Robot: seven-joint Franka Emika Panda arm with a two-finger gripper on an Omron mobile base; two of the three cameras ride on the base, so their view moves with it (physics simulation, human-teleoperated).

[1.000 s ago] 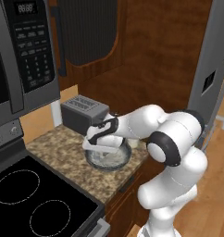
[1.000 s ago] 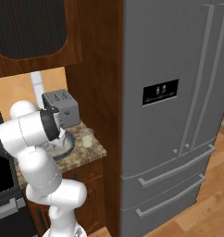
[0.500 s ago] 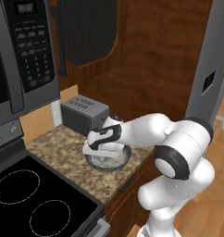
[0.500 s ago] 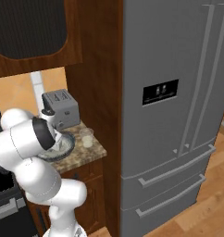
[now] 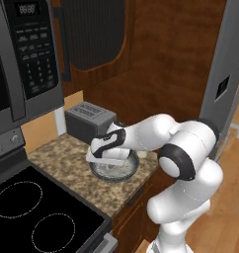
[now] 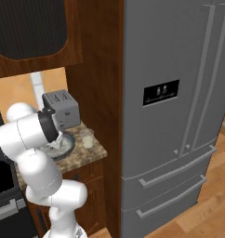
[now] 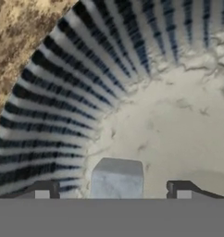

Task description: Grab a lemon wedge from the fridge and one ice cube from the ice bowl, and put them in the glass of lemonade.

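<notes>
In the hand view, my gripper (image 7: pixel 113 190) is open and low inside the ice bowl (image 7: pixel 63 106). One pale ice cube (image 7: pixel 116 178) lies between its two fingertips (image 7: pixel 42 190), with a gap on each side. In the left base view the gripper (image 5: pixel 109 161) reaches down into the ice bowl (image 5: pixel 129 170) on the counter. The glass of lemonade (image 6: pixel 87 138) stands just right of the ice bowl (image 6: pixel 67 145). The fridge (image 6: pixel 179 93) has its doors shut. The lemon wedge is out of view.
A silver toaster (image 5: pixel 89 121) stands behind the bowl against the wall. A black stovetop (image 5: pixel 37 217) lies left of the granite counter (image 5: pixel 67 155), with a microwave (image 5: pixel 22 59) above it. A wooden panel (image 6: pixel 98 79) separates the counter from the fridge.
The arm has stretched further over the counter, and the hand has sunk a little deeper into the bowl. The jaws have stayed wide.
</notes>
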